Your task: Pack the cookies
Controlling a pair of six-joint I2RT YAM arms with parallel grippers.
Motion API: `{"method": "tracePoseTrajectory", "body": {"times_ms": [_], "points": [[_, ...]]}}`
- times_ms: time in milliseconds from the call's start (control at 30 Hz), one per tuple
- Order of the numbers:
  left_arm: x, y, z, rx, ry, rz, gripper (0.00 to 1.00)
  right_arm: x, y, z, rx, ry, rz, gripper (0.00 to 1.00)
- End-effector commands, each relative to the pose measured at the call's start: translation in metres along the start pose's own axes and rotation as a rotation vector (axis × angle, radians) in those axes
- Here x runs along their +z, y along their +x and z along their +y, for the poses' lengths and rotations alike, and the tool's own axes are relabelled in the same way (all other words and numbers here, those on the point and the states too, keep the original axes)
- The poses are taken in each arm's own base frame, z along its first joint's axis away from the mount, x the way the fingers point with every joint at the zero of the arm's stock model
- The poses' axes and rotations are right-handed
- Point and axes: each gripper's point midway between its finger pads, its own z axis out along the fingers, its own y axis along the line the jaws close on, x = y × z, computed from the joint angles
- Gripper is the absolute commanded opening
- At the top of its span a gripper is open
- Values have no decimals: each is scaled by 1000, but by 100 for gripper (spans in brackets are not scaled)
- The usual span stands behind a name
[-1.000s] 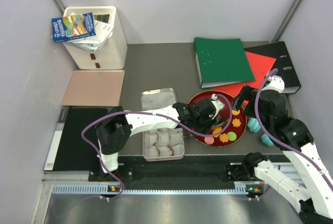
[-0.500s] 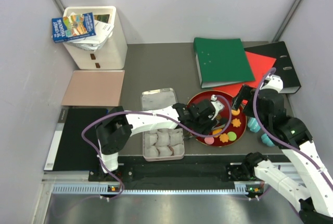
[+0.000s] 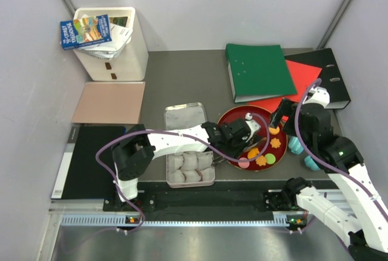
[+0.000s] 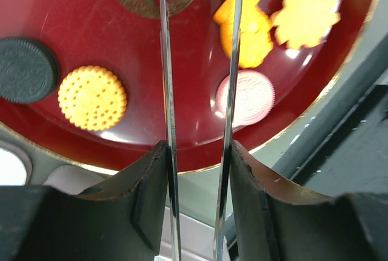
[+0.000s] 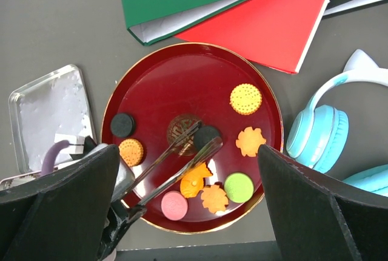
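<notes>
The cookies lie on a red plate (image 5: 170, 85): black rounds (image 5: 122, 125), orange rounds (image 5: 245, 99), orange flowers (image 5: 250, 141), one green (image 5: 238, 187), one pink (image 5: 174, 206). My left gripper (image 3: 247, 135) is shut on metal tongs (image 5: 182, 155), whose two blades show between its fingers (image 4: 151, 200). The tong tips sit either side of a black cookie (image 5: 208, 135) near the plate's middle; I cannot tell whether it is pinched. My right gripper (image 5: 188, 152) hangs open and empty above the plate. No larger brown cookie shows.
A metal tin (image 3: 168, 170) with white paper cups sits left of the plate, its lid (image 3: 185, 115) behind it. Turquoise headphones (image 5: 321, 133) lie right of the plate. Green (image 3: 259, 70), red and black binders lie behind. A white bin (image 3: 112, 42) stands far left.
My left gripper with the tongs has shifted slightly towards the near edge over the plate. The right arm has barely moved. The cookies lie where they were.
</notes>
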Motion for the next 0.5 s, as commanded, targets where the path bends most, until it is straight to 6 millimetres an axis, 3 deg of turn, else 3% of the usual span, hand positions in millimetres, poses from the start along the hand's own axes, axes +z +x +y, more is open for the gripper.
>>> {"method": "tracePoseTrajectory", "body": {"times_ms": [0,233,400,467], "points": [[-26,-20,7,-4,-49,-101,43,-3,-22,9,28,-28,-67,95],[-81,-66,17,-25,-115,-269,37,-4,-31,15,44,-49,-89,95],[-116,-82,25,-41,-164,-336,35,0,-32,20,50,-62,-82,95],[-126,-80,32,-55,-198,-339,34,2,-31,22,53,-68,-80,95]]}}
